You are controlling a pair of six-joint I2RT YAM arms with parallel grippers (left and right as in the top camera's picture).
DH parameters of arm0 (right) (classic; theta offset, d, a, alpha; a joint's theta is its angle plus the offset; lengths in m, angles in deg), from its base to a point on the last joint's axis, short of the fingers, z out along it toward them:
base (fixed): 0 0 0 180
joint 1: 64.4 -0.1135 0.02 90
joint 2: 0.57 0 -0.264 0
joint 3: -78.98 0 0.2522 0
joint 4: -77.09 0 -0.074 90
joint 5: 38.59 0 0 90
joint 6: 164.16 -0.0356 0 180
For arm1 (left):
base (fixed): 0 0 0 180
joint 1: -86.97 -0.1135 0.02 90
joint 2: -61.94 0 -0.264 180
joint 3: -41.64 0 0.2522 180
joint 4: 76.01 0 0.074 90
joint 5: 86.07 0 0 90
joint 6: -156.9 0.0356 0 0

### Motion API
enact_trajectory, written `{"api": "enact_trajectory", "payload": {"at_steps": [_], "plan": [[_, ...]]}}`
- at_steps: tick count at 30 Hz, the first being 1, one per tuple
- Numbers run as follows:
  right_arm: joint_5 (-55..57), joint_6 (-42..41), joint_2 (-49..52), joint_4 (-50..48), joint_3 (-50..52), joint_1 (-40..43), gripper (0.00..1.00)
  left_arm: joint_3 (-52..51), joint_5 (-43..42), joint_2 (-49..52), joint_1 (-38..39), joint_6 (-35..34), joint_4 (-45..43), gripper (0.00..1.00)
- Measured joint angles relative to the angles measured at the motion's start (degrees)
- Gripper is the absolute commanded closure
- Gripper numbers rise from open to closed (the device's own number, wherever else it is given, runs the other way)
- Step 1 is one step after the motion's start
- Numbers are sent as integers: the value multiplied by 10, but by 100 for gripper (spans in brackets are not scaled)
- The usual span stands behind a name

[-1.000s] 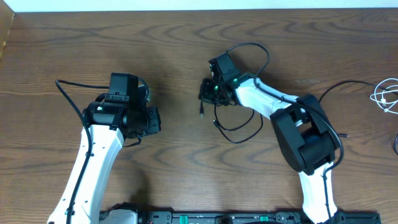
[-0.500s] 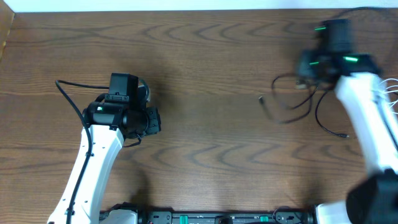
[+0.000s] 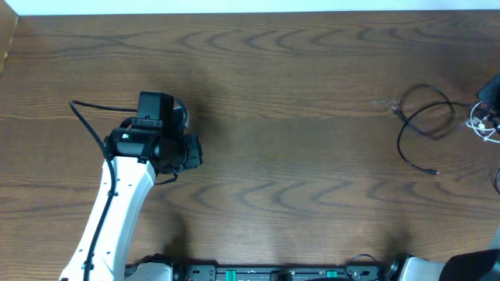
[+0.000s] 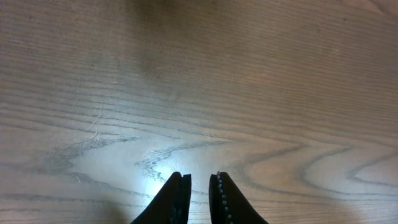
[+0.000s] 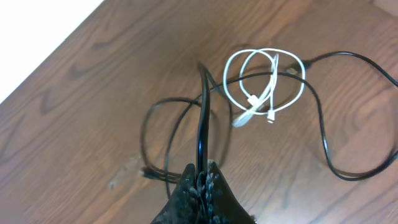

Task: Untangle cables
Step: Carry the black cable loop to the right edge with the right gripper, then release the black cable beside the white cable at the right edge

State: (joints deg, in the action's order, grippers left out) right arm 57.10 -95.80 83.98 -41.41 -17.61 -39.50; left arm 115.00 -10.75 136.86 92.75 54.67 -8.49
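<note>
The black cable (image 3: 426,129) lies in loose loops at the far right of the table, and one end (image 3: 436,171) trails toward the front. The white cable (image 3: 486,121) is a small coil at the right edge. In the right wrist view my right gripper (image 5: 202,167) is shut on a strand of the black cable (image 5: 202,118), which rises straight from the jaws. The white cable (image 5: 264,78) lies just beyond, and a black strand crosses it. My left gripper (image 4: 199,176) hangs over bare wood at the left (image 3: 195,150), all but shut, with nothing in the thin slit.
The wooden table's (image 3: 297,94) far edge meets a white surface (image 5: 37,37) close behind the cables. Only dark and white bits of the right arm (image 3: 492,90) show at the overhead view's right edge. The left arm's own thick black cable (image 3: 86,117) loops at the left.
My right arm has swung from the table's middle to the far right and dragged the black cable along to beside the white one. The left arm has not moved.
</note>
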Motion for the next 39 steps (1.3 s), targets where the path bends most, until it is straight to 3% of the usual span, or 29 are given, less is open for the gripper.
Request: {"api": "enact_trajectory", "payload": {"at_steps": [3,4,5,7,8,9,16,17,21,25,27,28,30,34,39], "plan": [[2,0,10,0,0,9,99,0,0,0,0,0,0,83],[3,0,16,0,0,12,95,0,0,0,0,0,0,83],[4,0,21,0,0,14,85,0,0,0,0,0,0,83],[5,0,37,0,0,17,50,0,0,0,0,0,0,83],[5,0,42,1,0,18,37,0,0,0,0,0,0,83],[4,0,50,3,0,17,34,0,0,0,0,0,0,83],[-56,11,83,33,0,17,32,0,0,0,0,0,-3,83],[-73,16,84,37,0,16,32,0,0,0,0,0,-6,77],[-145,49,86,48,0,2,28,0,0,0,0,-1,-37,69],[-202,96,86,58,0,-40,18,-2,-11,0,0,-5,-101,53],[-221,124,86,66,0,-75,11,-2,-26,0,2,-6,-144,38],[-227,137,87,69,0,-93,1,-2,-31,0,5,-9,-163,27],[-245,184,88,73,0,-160,1,-2,-40,0,28,-7,-199,15],[-228,217,97,85,0,-231,1,-2,-3,11,70,-5,-182,11],[-182,227,132,138,1,-292,1,-1,88,48,92,-10,-71,8]]}}
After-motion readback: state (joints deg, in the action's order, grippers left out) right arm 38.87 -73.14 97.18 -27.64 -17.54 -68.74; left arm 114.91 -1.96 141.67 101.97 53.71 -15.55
